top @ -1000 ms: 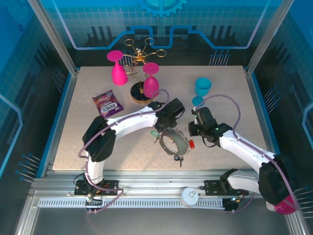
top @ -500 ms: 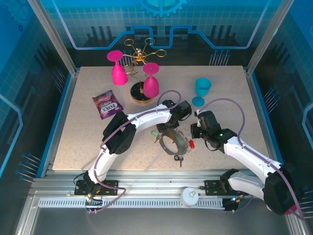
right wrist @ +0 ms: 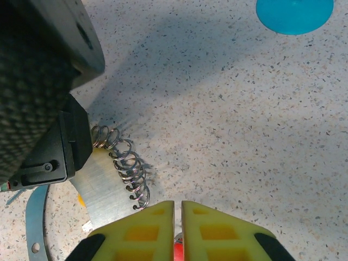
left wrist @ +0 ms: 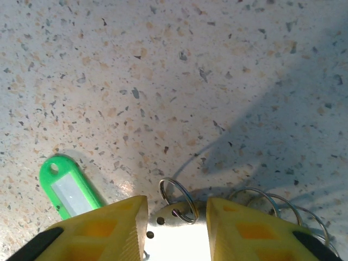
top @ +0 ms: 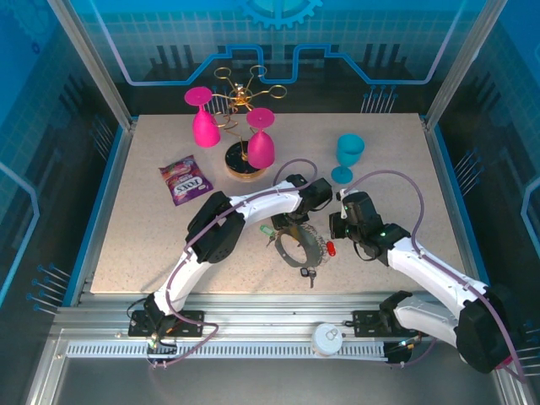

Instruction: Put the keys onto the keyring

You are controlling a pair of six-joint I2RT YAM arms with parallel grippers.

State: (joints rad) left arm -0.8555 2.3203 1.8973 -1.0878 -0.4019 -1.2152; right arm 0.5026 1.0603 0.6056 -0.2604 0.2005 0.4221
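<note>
The keyring [top: 300,251] is a grey metal band loop at the table's middle, with several small split rings [right wrist: 128,168] along its edge. My left gripper [left wrist: 176,200] stands over it, its yellow fingers [left wrist: 109,231] against both sides of the band [left wrist: 176,239], one split ring [left wrist: 178,200] between them. A green-tagged key [left wrist: 68,187] lies just to the left. My right gripper [right wrist: 178,204] sits right of the loop, shut, with the red tag [right wrist: 178,251] of a key showing in the slit. A third key [top: 310,275] lies below the loop.
A gold wire rack on a round wooden base [top: 240,167] holds two pink glasses [top: 261,148] at the back. A blue glass [top: 348,153] stands upright behind the right gripper, and a candy packet [top: 184,179] lies at the left.
The left arm has come down to the loop and its jaws have narrowed onto the band. The right gripper has stayed by the red tag.
</note>
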